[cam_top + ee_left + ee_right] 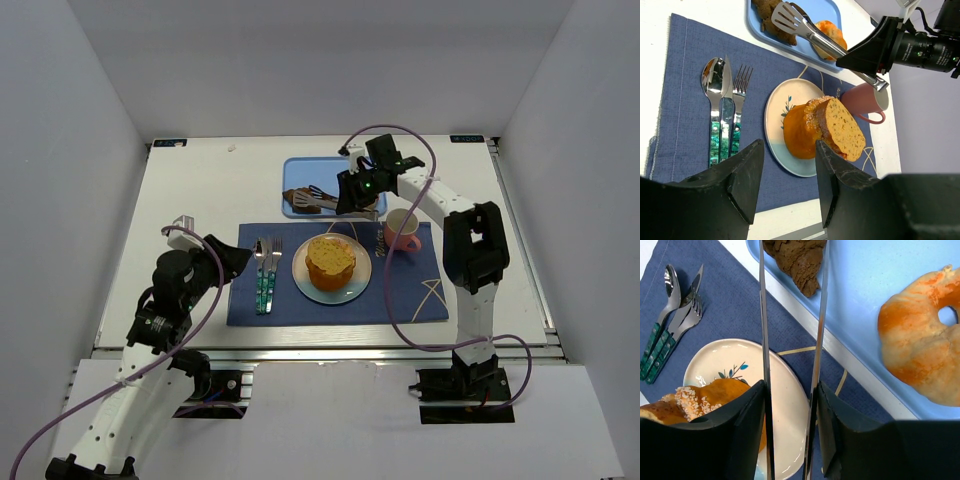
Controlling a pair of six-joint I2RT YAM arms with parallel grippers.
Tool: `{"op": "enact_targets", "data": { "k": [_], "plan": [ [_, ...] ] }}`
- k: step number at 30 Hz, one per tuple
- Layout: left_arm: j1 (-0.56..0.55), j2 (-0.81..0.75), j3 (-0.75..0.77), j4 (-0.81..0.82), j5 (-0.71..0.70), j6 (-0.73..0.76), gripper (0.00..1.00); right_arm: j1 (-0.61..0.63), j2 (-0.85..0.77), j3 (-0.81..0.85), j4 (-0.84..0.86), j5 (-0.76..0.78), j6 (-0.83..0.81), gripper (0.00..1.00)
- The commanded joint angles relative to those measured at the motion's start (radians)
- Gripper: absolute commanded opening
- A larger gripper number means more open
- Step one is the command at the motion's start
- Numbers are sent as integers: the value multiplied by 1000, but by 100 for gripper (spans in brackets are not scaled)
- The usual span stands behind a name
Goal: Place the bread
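An orange loaf of bread (330,260) sits on a white plate (303,285) on the blue placemat; it also shows in the left wrist view (825,127) and the right wrist view (705,395). My right gripper (352,195) (790,390) is shut on metal tongs (318,200) (763,315) above the blue tray's near side. The tong arms stand apart and reach over a brown bread (298,200) (800,260) in the blue tray (300,170). An orange ring bread (920,340) lies in the same tray. My left gripper (235,260) (790,150) is open and empty at the mat's left side.
A pink mug (402,230) (862,100) stands right of the plate. A spoon, knife and fork with green handles (266,270) (725,110) lie left of it on the placemat (400,290). White walls close in the table.
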Motion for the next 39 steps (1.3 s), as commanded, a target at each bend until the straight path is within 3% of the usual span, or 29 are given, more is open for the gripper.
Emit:
{"op": "enact_targets", "data": {
  "k": [1, 7, 10, 18, 23, 39],
  "plan": [
    [-1, -12, 11, -12, -15, 2, 55, -13, -61, 50, 27, -23, 19, 18],
    [1, -13, 17, -18, -19, 4, 55, -53, -207, 37, 33, -78, 30, 13],
    [1, -18, 16, -16, -18, 4, 55, -70, -319, -52, 16, -113, 4, 10],
    [-1, -24, -3, 0, -12, 1, 55, -72, -774, -524, -51, -190, -156, 6],
    [1, -18, -21, 30, 16, -4, 55, -70, -975, -689, -88, -170, -216, 7],
    [-1, -41, -20, 10, 13, -8, 55, -70, -997, -686, -149, -178, -250, 17]
  ]
}}
